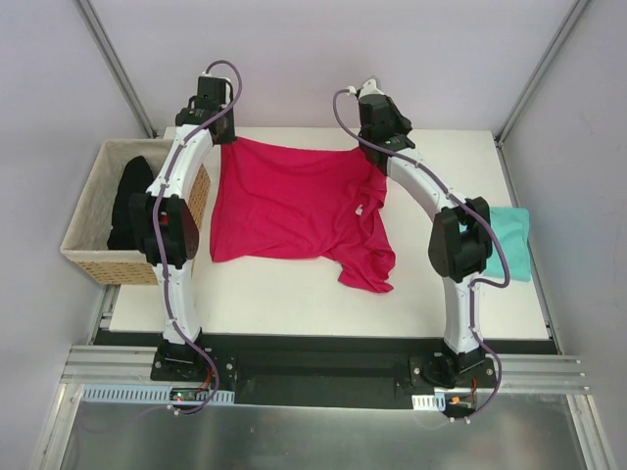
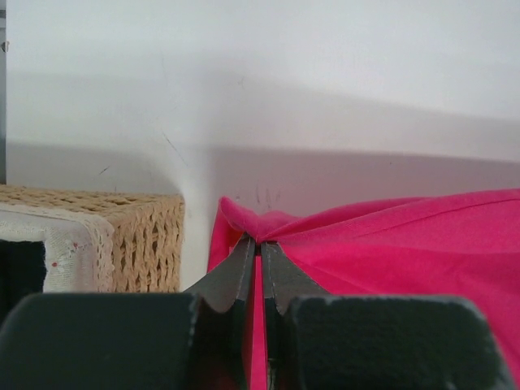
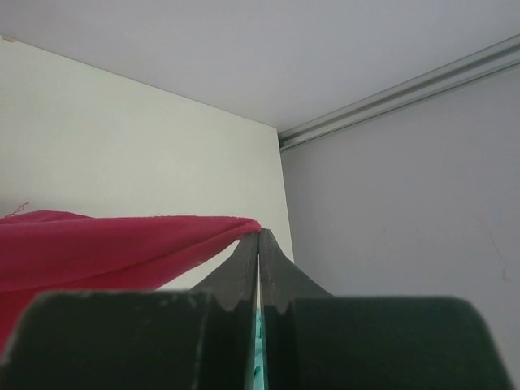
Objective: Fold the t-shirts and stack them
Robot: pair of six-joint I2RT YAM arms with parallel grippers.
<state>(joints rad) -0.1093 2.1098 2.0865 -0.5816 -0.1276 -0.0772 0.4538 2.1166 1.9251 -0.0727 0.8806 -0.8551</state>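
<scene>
now the left gripper [image 2: 260,242] and right gripper [image 3: 258,234] each pinch a far corner of the pink t-shirt [image 1: 294,201], whose far edge is held up off the tabletop [image 1: 294,304]. the teal t-shirt [image 1: 514,245] lies at its right edge.

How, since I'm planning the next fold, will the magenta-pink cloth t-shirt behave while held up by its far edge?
Probably floppy: the magenta-pink cloth t-shirt puckers where the left gripper pinches it. Likely light, since mere fingertip pinches by it and the right gripper hold its far edge. Its rumpled near corner suggests it would bunch, not slide flat.
</scene>
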